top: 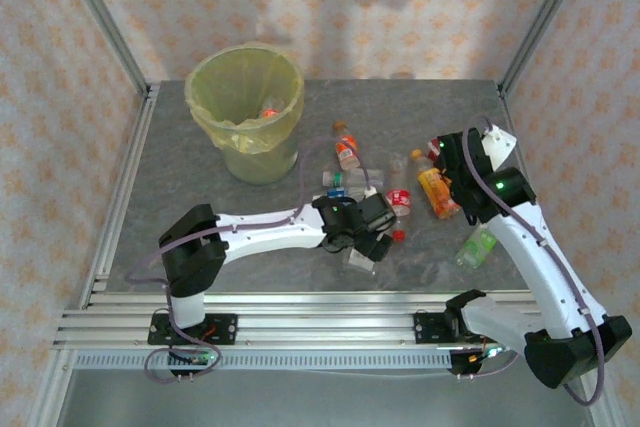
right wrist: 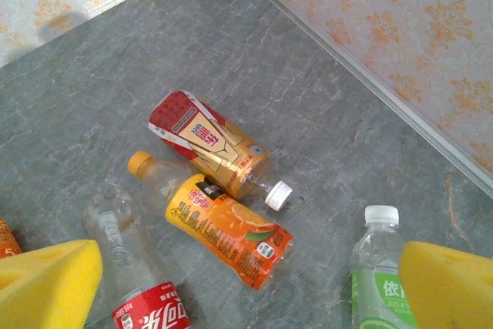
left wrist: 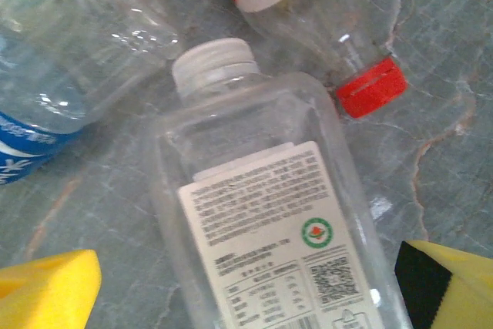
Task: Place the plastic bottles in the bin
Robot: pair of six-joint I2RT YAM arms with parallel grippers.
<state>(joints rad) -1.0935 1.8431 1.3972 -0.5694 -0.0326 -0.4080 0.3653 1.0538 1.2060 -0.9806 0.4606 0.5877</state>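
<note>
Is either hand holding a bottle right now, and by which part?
Nothing is held. The left hand stands open on either side of the white-capped clear bottle, level with its body, not closed on it. The right hand is open too, empty.

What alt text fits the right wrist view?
Bottles lie on a grey table: an orange-label bottle in the middle, a red-and-gold bottle just beyond it, a red-label bottle lower left, a green-label bottle lower right. The open right claw frames them from the bottom corners.
</note>
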